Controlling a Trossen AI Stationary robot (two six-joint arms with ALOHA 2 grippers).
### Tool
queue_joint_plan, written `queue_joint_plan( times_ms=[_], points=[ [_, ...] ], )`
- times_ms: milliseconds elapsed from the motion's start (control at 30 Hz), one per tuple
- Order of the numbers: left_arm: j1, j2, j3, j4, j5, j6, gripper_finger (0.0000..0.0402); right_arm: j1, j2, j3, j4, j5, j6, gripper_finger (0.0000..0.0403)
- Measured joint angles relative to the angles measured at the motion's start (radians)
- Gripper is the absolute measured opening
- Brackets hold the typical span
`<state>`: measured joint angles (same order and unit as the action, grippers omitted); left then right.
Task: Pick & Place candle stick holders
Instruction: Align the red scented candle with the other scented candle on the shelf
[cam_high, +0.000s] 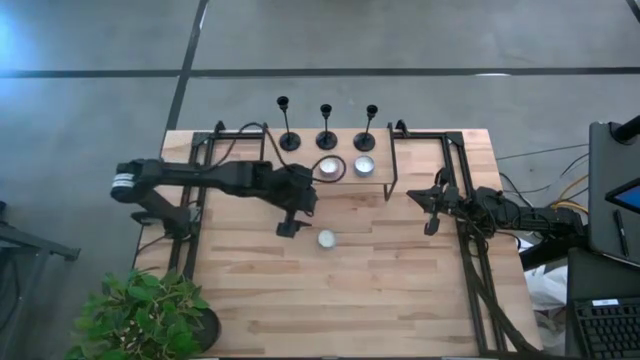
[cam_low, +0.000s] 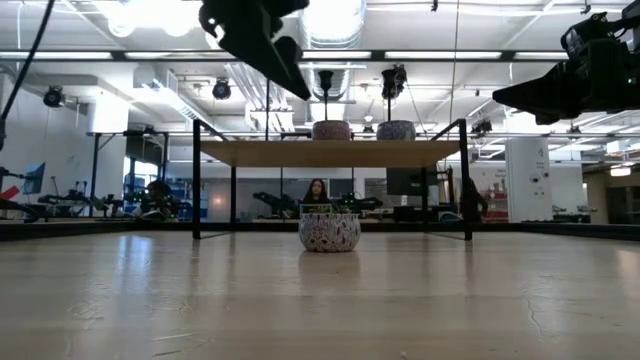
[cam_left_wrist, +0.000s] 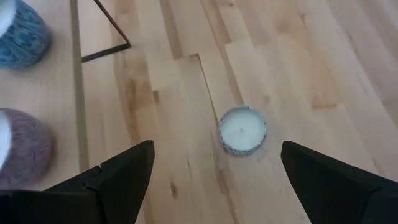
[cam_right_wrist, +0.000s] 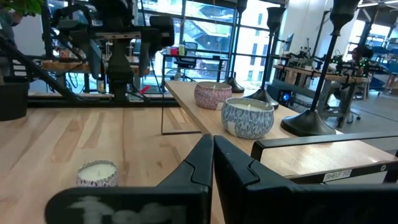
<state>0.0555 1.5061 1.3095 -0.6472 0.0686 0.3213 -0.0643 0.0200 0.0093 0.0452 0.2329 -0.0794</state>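
Upright, 3 candle stick holders (cam_high: 326, 128), stems vertical; left end effector (cam_high: 291, 226) spread; right end effector (cam_high: 431, 226) pressed together

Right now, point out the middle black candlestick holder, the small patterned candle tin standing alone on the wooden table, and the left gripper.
middle black candlestick holder (cam_high: 326, 139), high view, on its round base.
small patterned candle tin (cam_high: 326, 239), high view, on its white wax top.
left gripper (cam_left_wrist: 214, 171), left wrist view, midway between its open fingertips.
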Motion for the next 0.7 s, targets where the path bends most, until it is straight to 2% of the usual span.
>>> queue_joint_plan(
  times_ms=[367, 567, 700],
  points=[
    [-0.002, 0.202, 0.146, -0.014, 0.049, 0.034, 0.0358, 0.0, 0.0, 0.0, 0.0, 0.0, -0.002, 0.0009],
    [-0.002, 0.31, 0.25, -0.112, 0.052, 0.032, 0.0358, 0.0, 0.0, 0.0, 0.0, 0.0, -0.002, 0.0009],
    [-0.004, 0.352, 0.267, -0.141, 0.051, 0.027, 0.0358, 0.0, 0.0, 0.0, 0.0, 0.0, -0.002, 0.0009]
  ],
)
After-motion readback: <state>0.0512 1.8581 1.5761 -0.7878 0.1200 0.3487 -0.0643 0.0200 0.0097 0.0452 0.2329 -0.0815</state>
